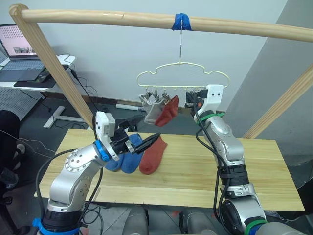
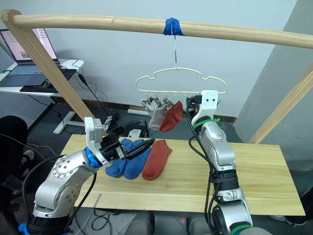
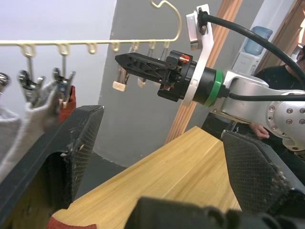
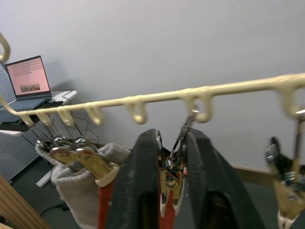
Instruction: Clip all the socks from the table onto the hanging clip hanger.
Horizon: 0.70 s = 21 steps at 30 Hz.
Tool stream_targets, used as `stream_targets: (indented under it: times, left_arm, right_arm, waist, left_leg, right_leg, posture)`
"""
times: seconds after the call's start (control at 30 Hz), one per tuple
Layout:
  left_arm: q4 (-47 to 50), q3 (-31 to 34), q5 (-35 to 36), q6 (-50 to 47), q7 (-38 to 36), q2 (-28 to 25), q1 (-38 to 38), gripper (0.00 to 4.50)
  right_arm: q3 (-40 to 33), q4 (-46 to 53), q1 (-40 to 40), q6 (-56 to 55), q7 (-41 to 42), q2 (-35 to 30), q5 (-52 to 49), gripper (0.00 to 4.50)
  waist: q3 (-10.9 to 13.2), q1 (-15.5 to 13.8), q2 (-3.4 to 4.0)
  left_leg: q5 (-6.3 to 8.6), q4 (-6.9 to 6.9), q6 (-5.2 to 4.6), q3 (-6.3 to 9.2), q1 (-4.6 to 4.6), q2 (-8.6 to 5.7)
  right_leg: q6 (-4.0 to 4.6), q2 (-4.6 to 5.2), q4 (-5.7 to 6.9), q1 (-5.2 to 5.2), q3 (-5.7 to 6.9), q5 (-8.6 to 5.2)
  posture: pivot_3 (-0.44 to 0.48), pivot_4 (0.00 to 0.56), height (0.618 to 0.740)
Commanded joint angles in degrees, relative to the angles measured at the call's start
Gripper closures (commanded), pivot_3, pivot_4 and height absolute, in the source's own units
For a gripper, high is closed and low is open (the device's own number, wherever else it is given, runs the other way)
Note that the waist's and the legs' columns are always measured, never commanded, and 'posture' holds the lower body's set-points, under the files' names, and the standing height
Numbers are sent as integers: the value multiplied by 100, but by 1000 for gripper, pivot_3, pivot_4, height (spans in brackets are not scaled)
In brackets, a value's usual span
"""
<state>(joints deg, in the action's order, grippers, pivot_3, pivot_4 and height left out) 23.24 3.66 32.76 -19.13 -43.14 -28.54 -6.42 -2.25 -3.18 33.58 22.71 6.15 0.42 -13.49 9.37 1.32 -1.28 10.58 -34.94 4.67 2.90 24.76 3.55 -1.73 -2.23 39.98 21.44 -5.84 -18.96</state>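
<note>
Grey metal clip [image 4: 171, 179] of the pale-yellow wire clip hanger [image 1: 182, 70] is squeezed in the right tool [image 4: 170, 162]; hold it open while the left tool [image 1: 146, 142], fingers apart and empty, fetches the rust-red sock [image 1: 152, 155] beneath it from the light-wood bench [image 1: 264, 171].

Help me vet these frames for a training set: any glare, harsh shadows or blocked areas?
Left eye view: soft even light, faint shadow under the rust-red sock; laptop screen glows without glare. Left wrist view: the left gripper's open jaws block the lower corners. Right wrist view: the right gripper's jaws, squeezing a clip, hide the lower middle.
</note>
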Motion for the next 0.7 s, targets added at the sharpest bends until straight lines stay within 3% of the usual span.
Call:
stream_targets:
  times: [0.03, 0.13, 0.37, 0.6, 0.7]
  left_arm:
    - [250, 7, 6, 73, 8, 6, 11, 0]
    - [197, -32, -117, 77, 23, -30, 77, 0]
    - [-558, -534, -1214, 11, 336, -183, 252, 0]
    - [-2817, -1646, -2617, 289, 641, 209, -694, 0]
    - [-3891, -1767, -2941, 651, 853, 611, -1201, 0]
  right_arm:
    - [-64, 96, 167, -107, -9, 12, -27, 4480]
    - [-58, 113, 148, -81, 35, -21, -40, 4480]
    - [-8, 316, 62, 207, 495, -408, -170, 4480]
    - [-29, 486, 22, 406, 672, -673, -215, 4480]
    - [-42, 583, 47, 512, 659, -695, -226, 4480]
  waist:
    - [0, 0, 0]
    - [0, 0, 0]
    - [0, 3, 2]
    - [0, -16, 8]
    - [0, 15, 8]
  left_leg:
    - [0, 0, 0, 0, 0, 0]
    - [0, 0, 0, 0, 0, 0]
    - [0, 0, -1, 0, -1, -1]
    - [-4, 0, -6, -2, -1, -7]
    - [-4, -1, -7, -3, -1, -6]
  right_leg:
    - [0, 0, 0, 0, 0, 0]
    - [0, 0, 0, 0, 0, 0]
    - [0, 0, 0, 0, 0, 0]
    - [0, 0, 0, -1, 1, 0]
    - [0, -1, 1, 0, 0, 0]
  posture:
    - [102, 134, 740]
    - [102, 133, 740]
    - [92, 132, 740]
    - [45, 137, 740]
    - [20, 145, 740]
